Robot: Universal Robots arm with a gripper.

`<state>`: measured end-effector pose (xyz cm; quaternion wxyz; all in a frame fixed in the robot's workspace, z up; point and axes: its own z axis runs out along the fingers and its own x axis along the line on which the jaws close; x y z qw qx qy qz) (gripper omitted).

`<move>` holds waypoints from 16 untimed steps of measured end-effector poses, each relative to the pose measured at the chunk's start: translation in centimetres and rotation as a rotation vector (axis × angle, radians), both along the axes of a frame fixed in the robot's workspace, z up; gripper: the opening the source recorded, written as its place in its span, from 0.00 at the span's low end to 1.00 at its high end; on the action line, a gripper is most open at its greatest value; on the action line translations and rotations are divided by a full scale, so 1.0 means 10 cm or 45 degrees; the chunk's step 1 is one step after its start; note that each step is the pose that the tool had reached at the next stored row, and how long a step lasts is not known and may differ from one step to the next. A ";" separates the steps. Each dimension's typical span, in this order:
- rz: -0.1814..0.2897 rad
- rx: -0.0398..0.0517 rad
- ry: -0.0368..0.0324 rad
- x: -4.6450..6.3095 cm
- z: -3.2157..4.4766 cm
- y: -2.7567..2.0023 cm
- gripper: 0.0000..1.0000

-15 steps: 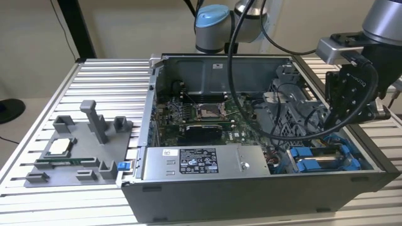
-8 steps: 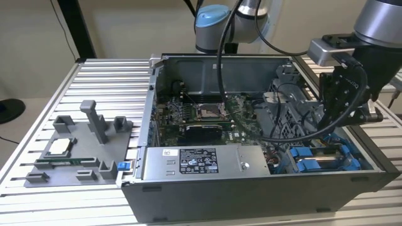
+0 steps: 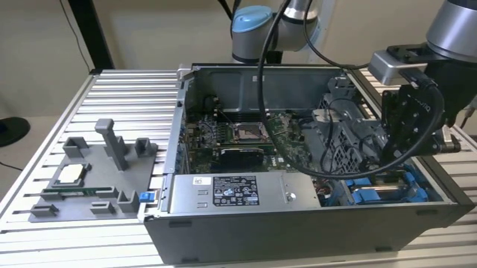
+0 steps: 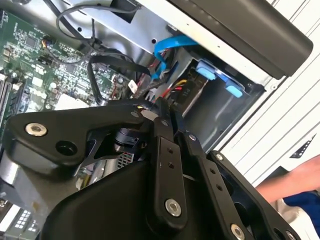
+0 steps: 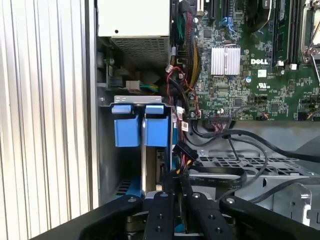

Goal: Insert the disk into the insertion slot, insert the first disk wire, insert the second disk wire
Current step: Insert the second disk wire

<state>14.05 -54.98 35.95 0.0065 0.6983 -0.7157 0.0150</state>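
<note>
Gripper (image 5: 178,181) pointing down into case (image 3: 298,231) | beside insertion slot (image 5: 135,100) (jaws close together)

Tabletop (image 3: 127,84): silver ribbed aluminium slats. An open computer case (image 3: 298,234) sits flat on it with the side panel off. A grey fixture plate (image 3: 89,184) lies just beside the case, on the exterior view's left. Can't tell if they touch. In the first wrist view, bare tabletop slats (image 5: 45,125) run right along the case's outer wall.
</note>
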 end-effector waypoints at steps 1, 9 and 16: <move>0.000 0.001 0.0000 0.00 0.000 -0.023 0.00; 0.000 0.039 -0.0007 -0.06 0.000 -0.114 0.00; 0.000 0.122 -0.0021 -0.06 0.000 -0.182 0.00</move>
